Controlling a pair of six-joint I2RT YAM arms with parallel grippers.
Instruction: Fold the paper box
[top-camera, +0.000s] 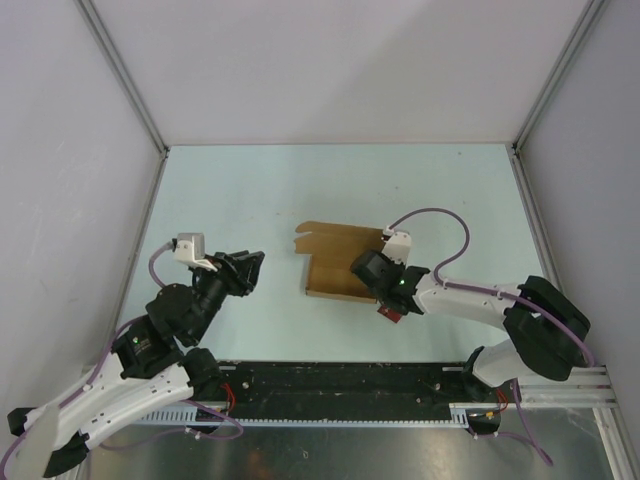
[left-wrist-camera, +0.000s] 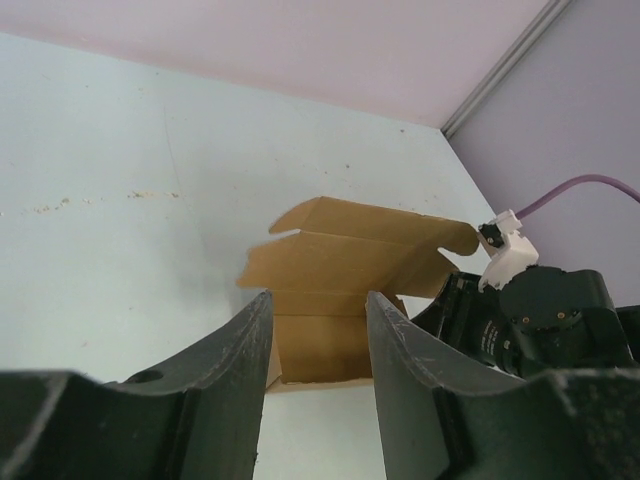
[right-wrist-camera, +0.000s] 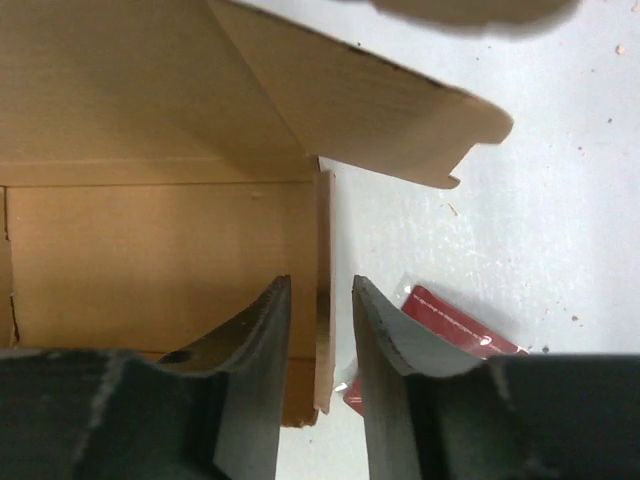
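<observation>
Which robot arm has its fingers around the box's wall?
The right gripper: its fingers straddle an upright wall of the paper box. The left gripper hangs apart, empty.

The paper box (top-camera: 338, 262) is seen lying near the middle of the pale desk (top-camera: 250, 190), partly folded, with brown flaps spread toward the far side. The right gripper (top-camera: 370, 272) is set over the box's right edge. A small dark red item (top-camera: 389, 313) is glimpsed beneath the right wrist, beside the box's near right corner. The left gripper (top-camera: 252, 268) is held apart from the box, pointed toward it.
</observation>
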